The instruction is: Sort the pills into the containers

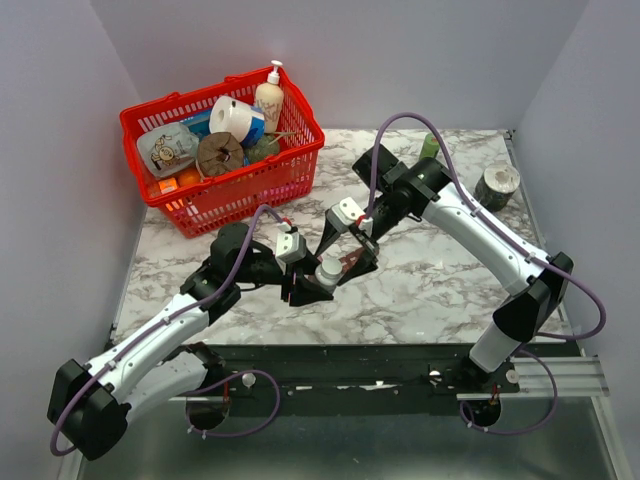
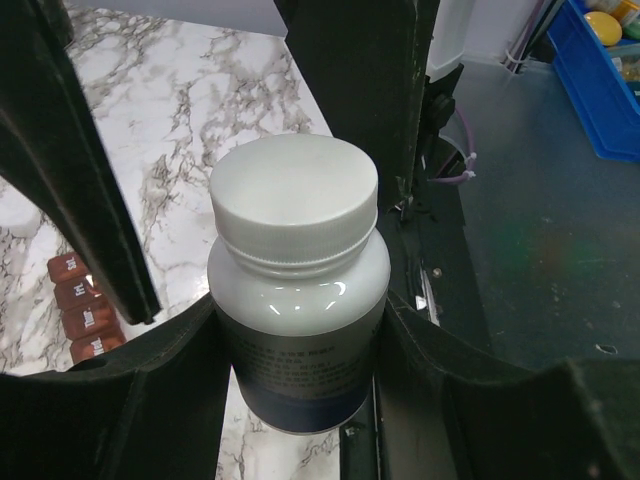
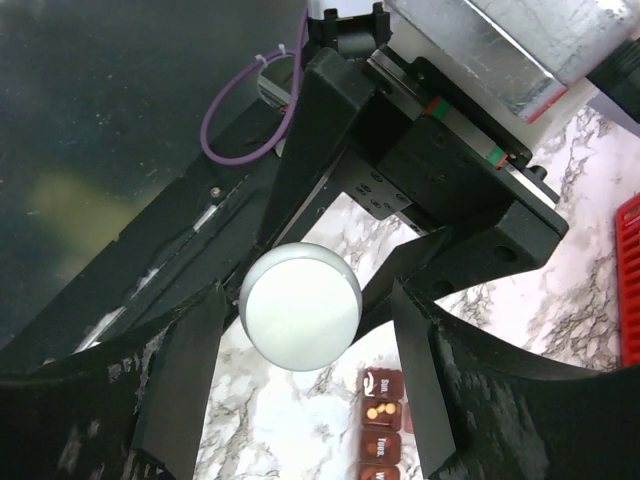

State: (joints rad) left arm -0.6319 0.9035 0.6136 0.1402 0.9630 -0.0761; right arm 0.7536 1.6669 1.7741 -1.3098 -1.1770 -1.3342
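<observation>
1. While only the top view took in the whole marble desk (image 1: 440,290) and red basket (image 1: 245,190), the arms met mid-desk.
2. The left end effector (image 1: 318,285) was clamped on a white pill bottle (image 2: 300,350), plainest in the left wrist view.
3. The right end effector (image 3: 305,295) stood spread apart astride the bottle's cap (image 3: 300,310).
4. The containers (image 2: 82,305) lay on the desk just beside the bottle.
5. Only the right wrist view showed three orange pills (image 3: 378,411) in one compartment.

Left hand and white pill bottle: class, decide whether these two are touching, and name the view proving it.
Touching. The left wrist view shows the left hand with its fingers pressed against both sides of the white pill bottle, with no gap visible.
</observation>
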